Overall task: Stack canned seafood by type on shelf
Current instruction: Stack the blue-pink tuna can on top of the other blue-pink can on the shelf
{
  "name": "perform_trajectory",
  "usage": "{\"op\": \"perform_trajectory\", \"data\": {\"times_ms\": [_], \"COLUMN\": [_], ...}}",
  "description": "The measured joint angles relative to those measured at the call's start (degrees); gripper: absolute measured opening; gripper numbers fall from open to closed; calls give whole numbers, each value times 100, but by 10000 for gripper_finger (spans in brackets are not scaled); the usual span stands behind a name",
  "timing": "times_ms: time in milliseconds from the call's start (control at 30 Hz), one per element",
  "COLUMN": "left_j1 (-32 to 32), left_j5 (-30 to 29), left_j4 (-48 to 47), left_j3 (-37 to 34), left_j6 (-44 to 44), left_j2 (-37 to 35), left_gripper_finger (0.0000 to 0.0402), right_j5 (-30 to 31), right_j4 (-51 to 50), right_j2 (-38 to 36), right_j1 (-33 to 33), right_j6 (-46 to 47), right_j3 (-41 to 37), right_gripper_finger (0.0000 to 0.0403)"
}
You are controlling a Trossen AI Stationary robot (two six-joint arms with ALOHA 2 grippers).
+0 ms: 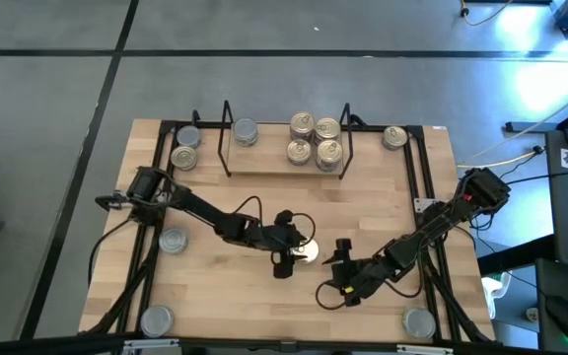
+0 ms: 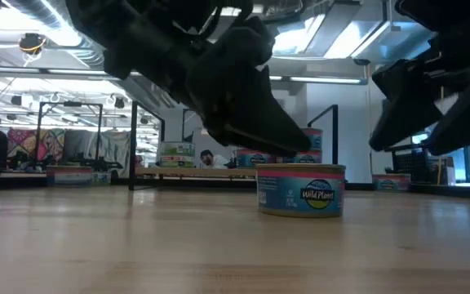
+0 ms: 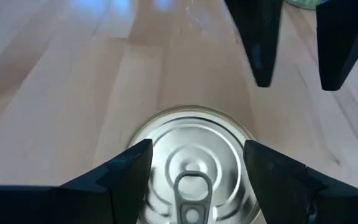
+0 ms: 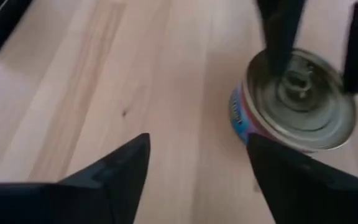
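A short tin of canned seafood (image 1: 309, 252) with a pull-tab lid (image 3: 191, 168) stands upright on its base in the middle of the table, with a pink and blue label (image 2: 300, 190). My left gripper (image 1: 297, 252) is open, and its fingers (image 3: 135, 163) hang just over the tin's two sides, slanting down from the table's left. My right gripper (image 1: 341, 256) is open and holds nothing, a little to the tin's right (image 4: 297, 102). The shelf (image 1: 284, 163) stands at the far edge. It carries several gold-lidded tins (image 1: 316, 140) and one grey-lidded tin (image 1: 246, 131).
Loose tins stand at the far left (image 1: 185, 148), far right (image 1: 394, 137), left side (image 1: 173, 240) and both near corners (image 1: 156, 319) (image 1: 419, 322). Black rails (image 1: 424, 177) run along the table's sides. Bare wood lies between the central tin and the shelf.
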Motion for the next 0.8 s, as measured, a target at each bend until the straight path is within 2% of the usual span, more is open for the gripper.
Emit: {"op": "perform_trajectory", "data": {"times_ms": [167, 400, 700, 800], "left_j1": [54, 226, 527, 636], "left_j5": [61, -19, 664, 836], "left_j4": [122, 234, 207, 242], "left_j3": [2, 29, 24, 24], "left_j6": [178, -86, -742, -897], "left_j2": [193, 348, 412, 415], "left_gripper_finger": [253, 253, 253, 253], "right_j5": [200, 257, 1483, 1597], "right_j4": [105, 579, 641, 540], "right_j2": [73, 511, 603, 603], "right_j1": [-39, -31, -28, -29], "right_j6": [-110, -824, -2036, -2442], "right_j3": [4, 2, 2, 3], "right_gripper_finger": [299, 296, 294, 293]}}
